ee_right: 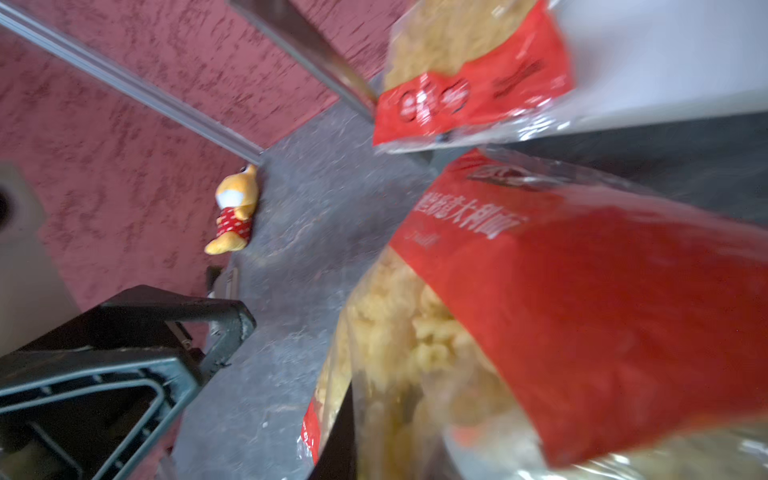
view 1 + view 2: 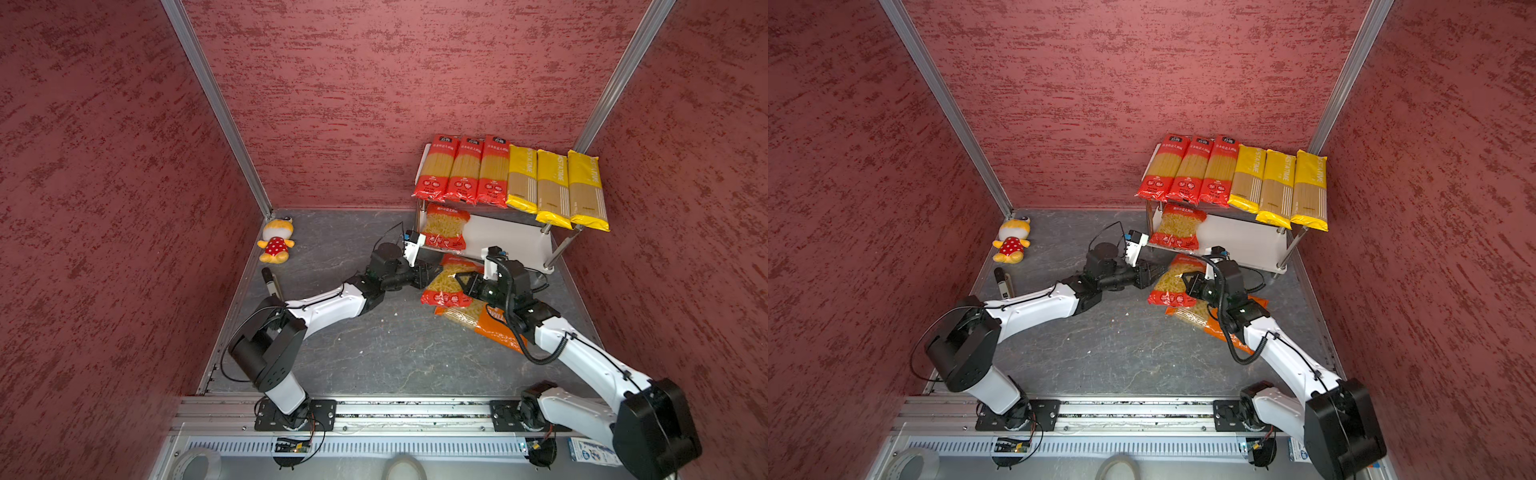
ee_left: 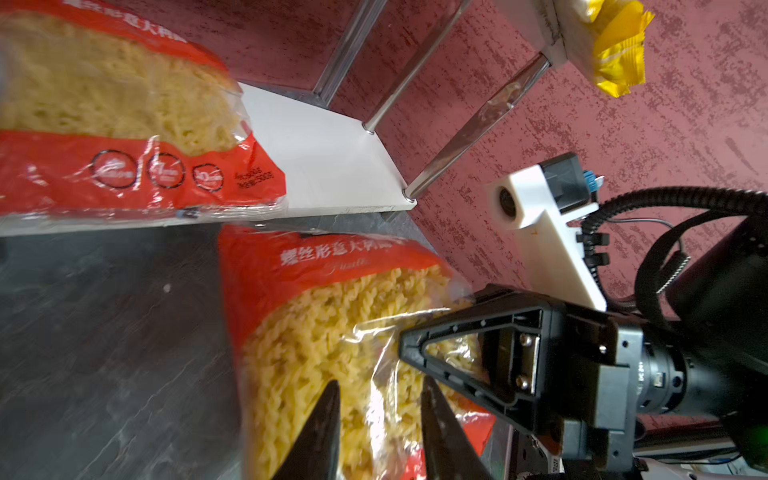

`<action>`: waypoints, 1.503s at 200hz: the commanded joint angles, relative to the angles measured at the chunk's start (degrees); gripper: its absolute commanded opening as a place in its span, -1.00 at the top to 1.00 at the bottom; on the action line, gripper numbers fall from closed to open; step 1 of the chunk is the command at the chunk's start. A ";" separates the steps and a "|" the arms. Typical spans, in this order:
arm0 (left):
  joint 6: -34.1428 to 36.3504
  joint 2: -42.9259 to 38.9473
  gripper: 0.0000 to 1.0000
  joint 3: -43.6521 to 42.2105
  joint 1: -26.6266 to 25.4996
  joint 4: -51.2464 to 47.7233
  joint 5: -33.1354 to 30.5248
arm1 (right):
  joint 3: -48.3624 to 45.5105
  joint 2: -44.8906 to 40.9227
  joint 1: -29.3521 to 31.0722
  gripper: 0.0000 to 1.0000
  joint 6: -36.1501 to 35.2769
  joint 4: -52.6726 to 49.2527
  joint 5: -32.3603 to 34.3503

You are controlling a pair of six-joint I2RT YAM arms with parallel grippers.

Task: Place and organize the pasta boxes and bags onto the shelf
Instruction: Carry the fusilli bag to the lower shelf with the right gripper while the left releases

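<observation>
Left gripper (image 3: 380,390) is part open beside the red curly-pasta bag (image 2: 440,289) and right gripper pinches a side of it, over the orange bag (image 2: 496,330) by the shelf (image 2: 509,243) front edge, seemingly to lift it level.

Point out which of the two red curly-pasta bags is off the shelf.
The red curly-pasta bag in front of the shelf, overlapping the orange bag; the other red bag already lies on the lower board.
</observation>
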 commanded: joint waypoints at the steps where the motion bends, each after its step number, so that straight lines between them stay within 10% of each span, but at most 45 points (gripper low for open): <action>1: 0.18 4.56 0.24 3.80 -0.01 1.24 2.16 | 5.85 -3.75 -3.88 1.00 -8.47 2.39 6.67; 159: 1.45 -5.89 0.13 -10.70 1.93 -1.41 -2.70 | 6.19 18.21 -17.00 1.00 -20.25 39.80 -0.08; 300: 1.17 -9.76 0.13 -14.24 2.72 -2.35 -3.89 | 10.96 30.47 -28.01 1.00 -6.07 15.15 -0.43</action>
